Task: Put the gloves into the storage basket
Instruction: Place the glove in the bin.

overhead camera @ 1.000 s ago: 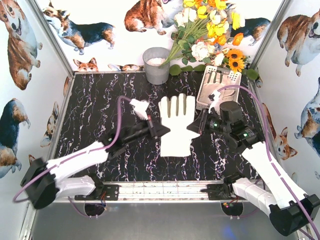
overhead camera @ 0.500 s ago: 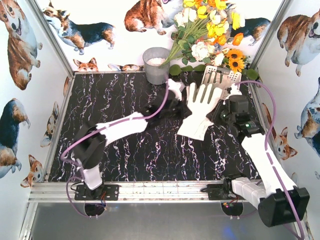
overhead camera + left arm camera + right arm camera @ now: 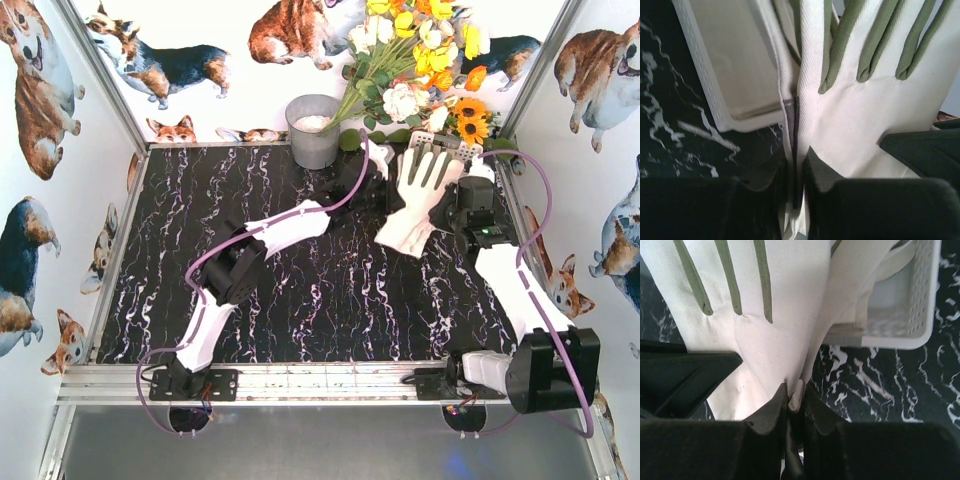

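Observation:
A cream-white glove [image 3: 415,195] with grey-green strips between its fingers hangs stretched between my two grippers, fingers pointing to the back. It covers most of the white perforated storage basket [image 3: 468,150] at the back right. My left gripper [image 3: 385,197] is shut on the glove's left edge [image 3: 865,115], jaws [image 3: 796,170] pinching a fold. My right gripper [image 3: 447,207] is shut on its right edge [image 3: 775,315], with the fold between the jaws [image 3: 794,400]. The basket shows in the left wrist view [image 3: 715,95] and the right wrist view [image 3: 922,315], with cream fabric inside it.
A grey metal bucket [image 3: 313,130] stands at the back, left of the basket. Artificial flowers [image 3: 420,70] lean over the back right corner. Corgi-print walls close in the black marble table [image 3: 230,200] on three sides.
Both arms have carried the glove from the middle of the table to the back right, over the basket. Both grippers stay shut on it.

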Controlling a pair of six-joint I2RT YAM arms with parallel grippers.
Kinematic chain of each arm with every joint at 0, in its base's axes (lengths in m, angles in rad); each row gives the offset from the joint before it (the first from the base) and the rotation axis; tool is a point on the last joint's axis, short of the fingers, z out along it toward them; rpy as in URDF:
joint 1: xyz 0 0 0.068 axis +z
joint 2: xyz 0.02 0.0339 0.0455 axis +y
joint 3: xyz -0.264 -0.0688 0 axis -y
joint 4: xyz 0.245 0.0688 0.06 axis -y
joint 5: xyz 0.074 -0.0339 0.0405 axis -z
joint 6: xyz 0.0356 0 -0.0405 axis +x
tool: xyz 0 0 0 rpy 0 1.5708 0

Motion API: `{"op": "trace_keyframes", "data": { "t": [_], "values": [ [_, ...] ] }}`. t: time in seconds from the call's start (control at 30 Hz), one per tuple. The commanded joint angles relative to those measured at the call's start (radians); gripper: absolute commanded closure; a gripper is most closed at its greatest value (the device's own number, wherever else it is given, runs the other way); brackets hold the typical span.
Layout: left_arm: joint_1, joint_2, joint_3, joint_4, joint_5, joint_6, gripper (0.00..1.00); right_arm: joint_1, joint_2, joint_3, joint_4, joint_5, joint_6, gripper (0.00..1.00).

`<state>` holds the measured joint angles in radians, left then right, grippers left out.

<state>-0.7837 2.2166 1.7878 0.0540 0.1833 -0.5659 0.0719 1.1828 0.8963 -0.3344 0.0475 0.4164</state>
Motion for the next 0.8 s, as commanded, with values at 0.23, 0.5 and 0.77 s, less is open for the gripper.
{"op": "trace_keyframes", "data": {
  "t": [0.23,0.5,0.77],
  "values": [
    [0.089,0.038,0.101,0.104,0.009,-0.009,0.38,-0.082,0.193,0.079,0.379,0.02,-0.06,1.0],
    [0.106,-0.178,-0.199,0.11,-0.01,-0.004,0.3,-0.12,0.326,0.177,0.42,-0.176,-0.236,1.0],
    [0.102,-0.367,-0.449,0.112,-0.007,-0.035,0.29,-0.133,0.445,0.286,0.352,-0.194,-0.356,1.0]
  ]
}}
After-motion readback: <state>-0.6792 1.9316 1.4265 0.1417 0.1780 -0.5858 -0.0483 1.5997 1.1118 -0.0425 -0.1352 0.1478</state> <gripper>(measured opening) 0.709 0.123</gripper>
